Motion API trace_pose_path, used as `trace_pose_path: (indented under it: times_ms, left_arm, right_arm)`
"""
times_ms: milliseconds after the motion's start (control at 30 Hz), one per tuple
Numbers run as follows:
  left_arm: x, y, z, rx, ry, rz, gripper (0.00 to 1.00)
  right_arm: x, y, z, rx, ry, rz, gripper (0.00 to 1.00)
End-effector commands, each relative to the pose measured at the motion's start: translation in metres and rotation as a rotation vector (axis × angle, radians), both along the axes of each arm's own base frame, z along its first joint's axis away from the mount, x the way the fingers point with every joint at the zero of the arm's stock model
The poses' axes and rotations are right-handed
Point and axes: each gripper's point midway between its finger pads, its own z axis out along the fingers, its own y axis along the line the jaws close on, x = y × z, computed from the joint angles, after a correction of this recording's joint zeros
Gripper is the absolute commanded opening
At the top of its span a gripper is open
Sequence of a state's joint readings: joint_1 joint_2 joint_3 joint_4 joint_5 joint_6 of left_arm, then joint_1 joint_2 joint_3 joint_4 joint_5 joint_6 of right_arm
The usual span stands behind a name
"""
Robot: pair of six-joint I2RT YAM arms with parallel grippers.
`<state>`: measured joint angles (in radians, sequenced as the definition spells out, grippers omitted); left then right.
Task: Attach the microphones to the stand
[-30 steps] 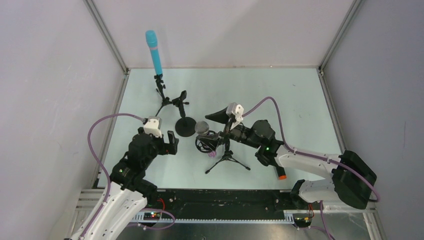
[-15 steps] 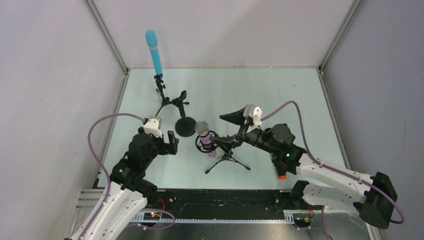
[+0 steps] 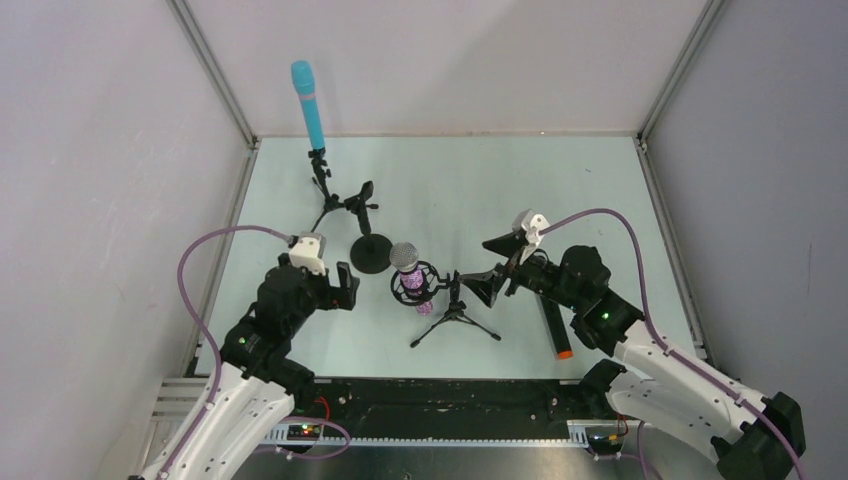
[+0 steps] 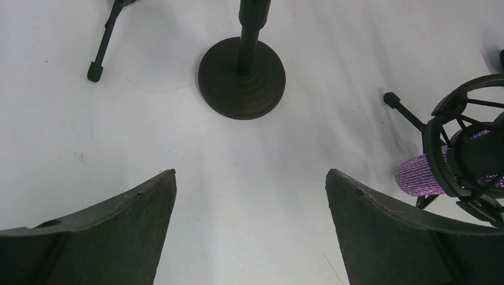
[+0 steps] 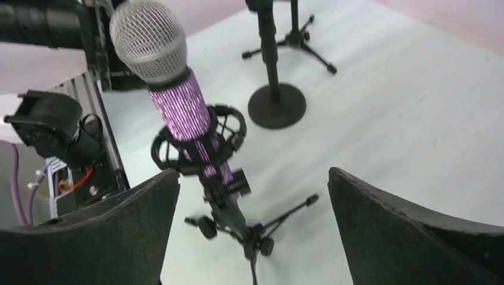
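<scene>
The light blue microphone (image 3: 309,105) stands upright in a black tripod stand (image 3: 325,195) at the back left. The purple glitter microphone (image 3: 409,272) with a silver mesh head sits in the ring mount of a tripod stand (image 3: 455,316) mid-table; it also shows in the right wrist view (image 5: 178,104) and the left wrist view (image 4: 419,175). The black microphone with an orange end (image 3: 555,325) lies on the table under my right arm. A round-base stand (image 3: 370,250) holds nothing. My right gripper (image 3: 492,268) is open, just right of the purple microphone's stand. My left gripper (image 3: 345,290) is open and empty.
Grey walls and metal frame posts enclose the pale table (image 3: 600,200). The round base also shows in the left wrist view (image 4: 241,77). A rail with wiring (image 3: 450,425) runs along the near edge.
My right gripper has moved away from the purple microphone's stand and drawn back to the right. The purple microphone stays in its ring mount. My left arm has not moved.
</scene>
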<state>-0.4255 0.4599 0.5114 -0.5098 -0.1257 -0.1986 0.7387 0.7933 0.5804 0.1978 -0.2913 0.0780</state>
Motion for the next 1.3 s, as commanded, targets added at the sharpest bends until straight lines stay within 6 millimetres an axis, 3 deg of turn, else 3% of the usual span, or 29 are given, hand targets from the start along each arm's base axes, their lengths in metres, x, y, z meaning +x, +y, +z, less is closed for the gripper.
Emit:
trace_pose_path:
  times_ms: [0, 300, 533, 867, 967, 1133, 1267]
  left_arm:
    - [0.010, -0.005, 0.038, -0.021, -0.110, -0.029, 0.98]
    - [0.017, -0.018, 0.059, -0.054, -0.121, -0.068, 0.98]
    - [0.017, -0.024, 0.041, -0.093, -0.063, -0.067, 0.98]
    - [0.008, -0.022, 0.042, -0.120, -0.101, -0.069, 0.98]
    - [0.003, -0.019, 0.032, -0.128, -0.104, -0.063, 0.98]
    - [0.002, -0.013, 0.036, -0.137, -0.135, -0.030, 0.98]
    - [0.002, -0.016, 0.034, -0.138, -0.121, -0.044, 0.98]
  right_arm:
    - [-0.009, -0.007, -0.024, -0.018, 0.089, 0.064, 0.99]
    - [-0.021, 0.005, -0.048, -0.067, 0.087, 0.238, 1.00]
    - [-0.019, 0.021, -0.051, -0.057, 0.030, 0.336, 1.00]
    - [-0.002, 0.037, -0.061, -0.054, 0.016, 0.354, 0.97]
    - [-0.001, 0.042, -0.062, -0.059, 0.020, 0.384, 0.92]
    - [0.000, 0.047, -0.060, -0.055, 0.015, 0.412, 0.78]
    - [0.001, 0.051, -0.055, -0.047, 0.002, 0.428, 0.76]
